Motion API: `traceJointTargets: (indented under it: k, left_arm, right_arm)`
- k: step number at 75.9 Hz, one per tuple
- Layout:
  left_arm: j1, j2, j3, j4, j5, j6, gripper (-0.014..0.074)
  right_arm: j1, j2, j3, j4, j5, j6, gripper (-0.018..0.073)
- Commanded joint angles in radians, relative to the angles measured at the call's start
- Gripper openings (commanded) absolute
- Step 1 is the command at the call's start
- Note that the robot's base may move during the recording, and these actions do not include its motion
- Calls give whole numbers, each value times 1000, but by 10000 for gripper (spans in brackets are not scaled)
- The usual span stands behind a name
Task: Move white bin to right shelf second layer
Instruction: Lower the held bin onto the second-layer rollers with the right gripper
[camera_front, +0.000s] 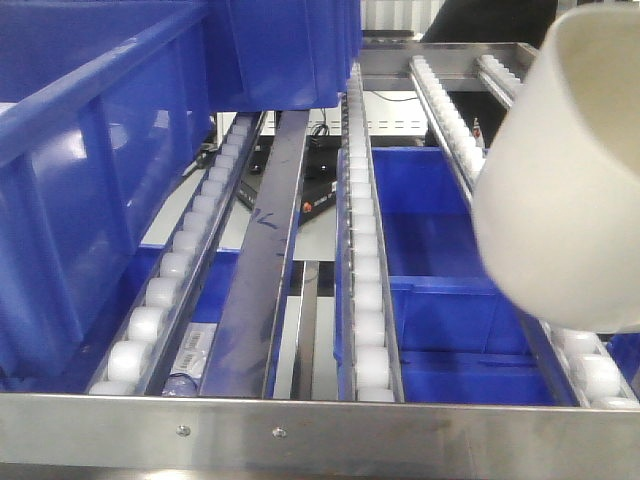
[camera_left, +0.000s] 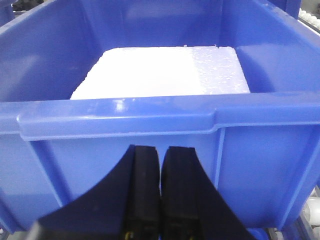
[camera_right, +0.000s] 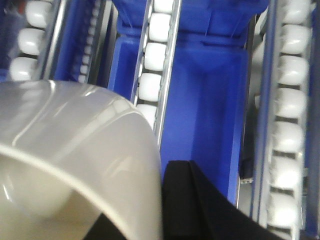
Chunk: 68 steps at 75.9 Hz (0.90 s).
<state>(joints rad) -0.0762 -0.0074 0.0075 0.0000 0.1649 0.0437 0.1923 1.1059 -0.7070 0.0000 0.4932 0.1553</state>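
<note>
The smooth glossy cream-white plastic bin (camera_front: 560, 180) fills the right of the front view, tilted, its rounded rim cut off by the frame's top and right edges. It hangs above the right-hand rows of small white rollers on the sloping steel rack level (camera_front: 365, 300), whose flat front lip with screws (camera_front: 230, 432) runs along the bottom. In the right wrist view the bin (camera_right: 75, 165) sits at the lower left, its thin rim gripped between the fingers of the black right tool (camera_right: 197, 210), which holds the bin up. The black left tool (camera_left: 160, 200) has its fingers pressed nearly together with nothing between them, facing a blue rectangular plastic crate (camera_left: 150, 120) holding a white foam block (camera_left: 160, 72). Further blue crates (camera_front: 440, 290) lie beneath the rollers, partly hidden.
</note>
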Motion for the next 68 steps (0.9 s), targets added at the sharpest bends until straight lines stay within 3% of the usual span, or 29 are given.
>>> traceJointTargets:
  k: [1,36,68]
  left_arm:
    - [-3,-14,37,0,-87,-5,85]
    - [-3,-14,37,0,-87,-5,85]
    - [-3,-14,37,0,-87,-5,85]
  right_arm:
    - [-5,41,-67,0,-87,2,55]
    - [116,208,-120,0,-96,2,55]
    - [117,280,-120,-8,-97,2,55]
